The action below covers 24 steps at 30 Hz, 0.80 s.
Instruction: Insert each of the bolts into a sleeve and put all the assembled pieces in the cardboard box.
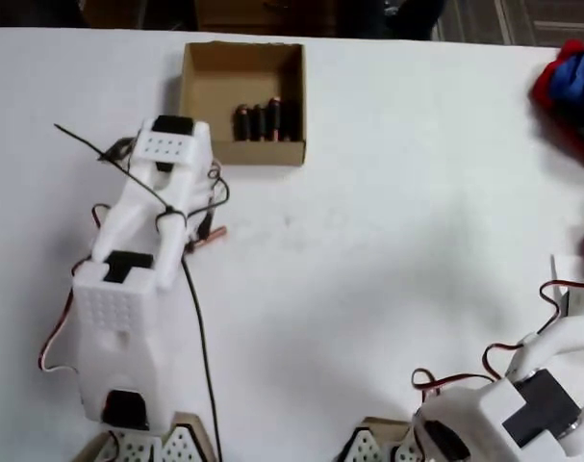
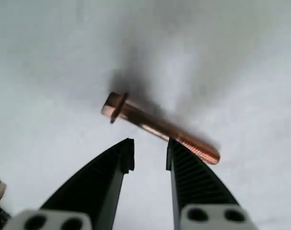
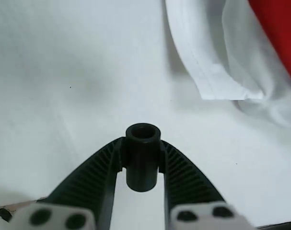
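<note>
- My left jaws are black matt plastic with fine ribs along the inner faces, and my right jaws look the same.
- The bolt (image 2: pixel 159 127) is copper-toned metal with a soft sheen. Its shank is smooth and its threaded end is rough.
- The sleeve (image 3: pixel 143 163) is black, matt and smooth, plastic by the look of it.
- The surface (image 2: pixel 44 57) is white and matt.
- The cardboard box (image 1: pixel 197 72) is plain brown card, dull all over.
- My arm shells (image 1: pixel 128 289) are white matt plastic, and some panels are dotted with small holes.
- A white cloth (image 3: pixel 207 62) shows soft folds and a stitched hem, with a red cloth (image 3: pixel 279 33) beside it.
</note>
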Available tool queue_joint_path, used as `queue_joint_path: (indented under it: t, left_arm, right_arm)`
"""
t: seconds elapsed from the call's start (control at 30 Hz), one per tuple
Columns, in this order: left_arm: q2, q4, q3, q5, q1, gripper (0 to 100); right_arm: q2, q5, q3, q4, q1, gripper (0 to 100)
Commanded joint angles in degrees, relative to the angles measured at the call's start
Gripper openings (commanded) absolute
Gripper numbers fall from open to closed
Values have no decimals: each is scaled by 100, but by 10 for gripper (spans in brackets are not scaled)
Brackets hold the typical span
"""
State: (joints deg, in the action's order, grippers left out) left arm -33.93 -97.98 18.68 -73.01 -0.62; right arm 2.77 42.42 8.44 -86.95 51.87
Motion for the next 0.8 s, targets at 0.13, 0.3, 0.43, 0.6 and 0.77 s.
queue_joint_path:
  t: [0.13,0.3,0.43,0.6,0.77]
  left_arm:
    - [281,-299,-110,-70,-211,132]
    - [-220,308,-198,-70,-527,132]
    - [-615,800,-163,-70,-800,132]
    - [-703,589,330,-53,-800,132]
    - [-659,88,998,-53,-791,132]
  right_arm:
    - [347,9,-44,-66,-57,20]
    - [347,9,-44,-66,-48,20]
    - [338,26,-44,-57,-13,20]
    - [330,26,-44,-57,-13,20]
    - [330,9,-44,-48,-22,20]
